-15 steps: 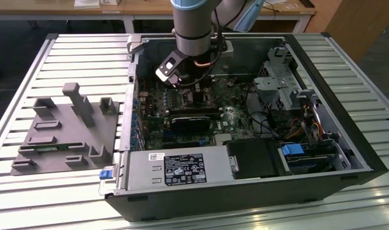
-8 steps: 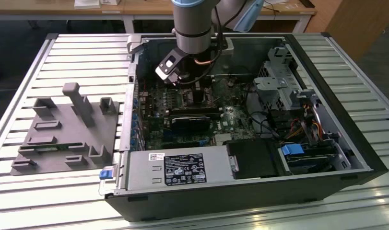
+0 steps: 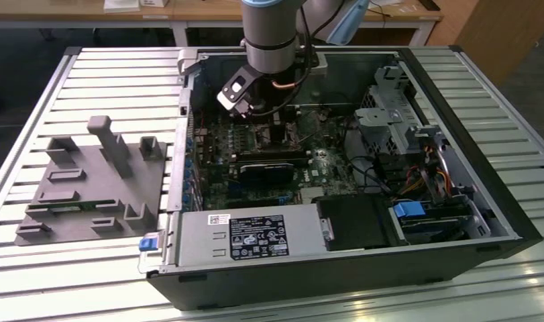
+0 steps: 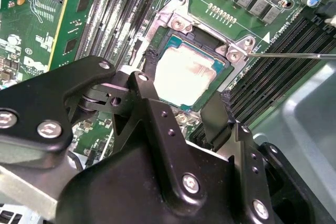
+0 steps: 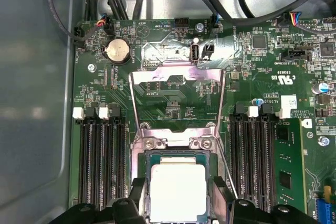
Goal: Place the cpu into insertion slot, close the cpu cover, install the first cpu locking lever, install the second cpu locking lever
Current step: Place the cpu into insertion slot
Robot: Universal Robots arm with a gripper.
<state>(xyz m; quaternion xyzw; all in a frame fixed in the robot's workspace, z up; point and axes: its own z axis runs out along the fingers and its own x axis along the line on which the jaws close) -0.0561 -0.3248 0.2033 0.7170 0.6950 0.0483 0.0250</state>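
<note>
Two black fingers (image 4: 149,60) of the arm's black gripper (image 4: 187,78) stand open on opposite sides of the cpu (image 4: 185,74), a small flat square chip with a dull silvery-tan metal top and a green border. By my reading they are standing clear rather than clamped on it. The chip lies inside the insertion slot (image 5: 176,141), the square dark socket with a silver metal rim on the green motherboard (image 5: 247,77), between two banks of long black memory slots (image 5: 102,156). In both wrist views it looks level and squared to the rim, so the placing step seems nearly done. The cpu cover (image 5: 176,75), a thin silver metal frame with a large square window, is swung open, away from the socket. A thin silver wire lever (image 4: 286,54) juts out from the rim's corner. To place it well, the chip should rest flat under its own weight, corners matched to the socket. Any sideways drag or downward push risks the fine contacts beneath, so the open fingers ought not to knock it
</note>
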